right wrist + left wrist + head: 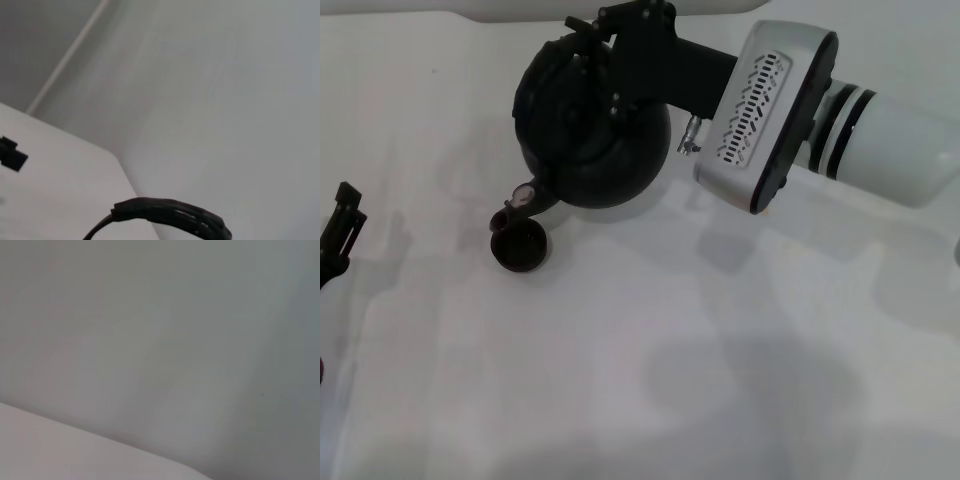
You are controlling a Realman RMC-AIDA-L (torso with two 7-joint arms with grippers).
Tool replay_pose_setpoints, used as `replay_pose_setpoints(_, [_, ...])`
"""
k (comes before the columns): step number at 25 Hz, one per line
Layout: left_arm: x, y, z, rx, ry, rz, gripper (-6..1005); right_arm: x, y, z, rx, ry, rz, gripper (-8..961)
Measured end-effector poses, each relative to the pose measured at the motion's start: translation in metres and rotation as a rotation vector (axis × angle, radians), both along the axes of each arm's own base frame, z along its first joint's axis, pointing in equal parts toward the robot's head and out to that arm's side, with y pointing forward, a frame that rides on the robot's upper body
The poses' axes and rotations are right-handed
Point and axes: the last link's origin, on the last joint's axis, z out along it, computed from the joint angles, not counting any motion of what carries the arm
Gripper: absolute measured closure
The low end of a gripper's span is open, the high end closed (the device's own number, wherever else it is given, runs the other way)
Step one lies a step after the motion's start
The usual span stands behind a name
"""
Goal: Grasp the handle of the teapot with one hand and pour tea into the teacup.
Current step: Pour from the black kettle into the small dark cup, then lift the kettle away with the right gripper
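The black teapot (585, 130) is tilted, with its capped spout (523, 195) dipped just over the rim of the small dark teacup (520, 247) on the white table. My right gripper (620, 45) comes in from the right and is shut on the handle (582, 42) at the top of the pot. The handle also shows as a black arch in the right wrist view (170, 215). I cannot make out any tea between the spout and the cup. My left gripper (342, 225) is parked at the table's left edge, far from the cup.
The white tabletop (670, 380) spreads in front of the cup and pot. The right arm's white-grey casing (765, 110) and wrist hang over the table's back right. The left wrist view shows a blank grey surface and the edge of a paler one at the lower left.
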Motion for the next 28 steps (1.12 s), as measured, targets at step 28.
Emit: replay_pose_setpoints(28, [0.0008, 0.0016, 0.0004, 0.003, -0.001, -0.003, 122, -0.0056, -0.0016, -0.0041, 0.024, -0.069, 0.005, 841])
